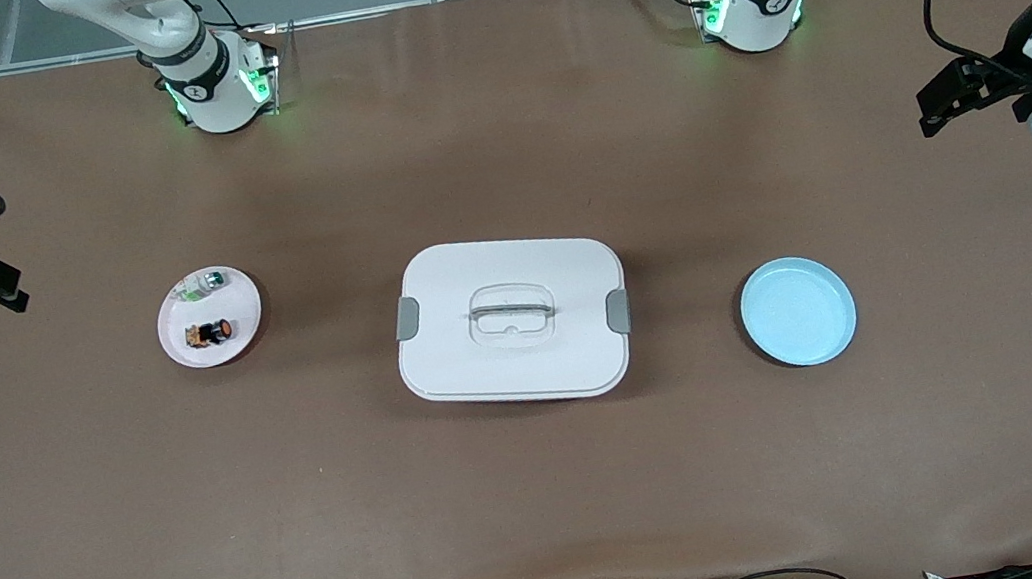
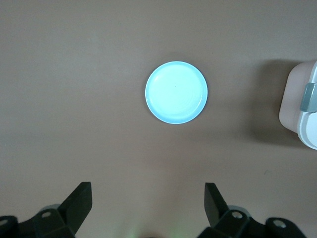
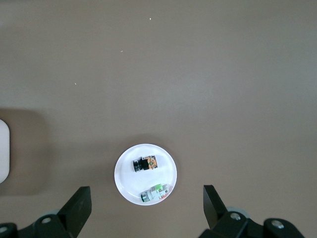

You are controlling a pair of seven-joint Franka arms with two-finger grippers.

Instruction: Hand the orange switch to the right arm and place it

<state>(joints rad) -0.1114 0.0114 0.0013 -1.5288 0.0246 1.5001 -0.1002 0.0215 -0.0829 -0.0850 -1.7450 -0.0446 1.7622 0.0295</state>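
While both arms hang raised, left end effector [image 2: 147, 208] and right end effector [image 3: 146, 210] gape released.

Orange switch [image 1: 209, 332], black body, orange cap, lying on its side on white plate [image 1: 181, 347], ungripped

White lidded box [image 1: 512, 320] mid-table between empty blue plate [image 1: 798, 310] and pink plate [image 1: 177, 344] bearing small clear-green part [image 1: 203, 286].
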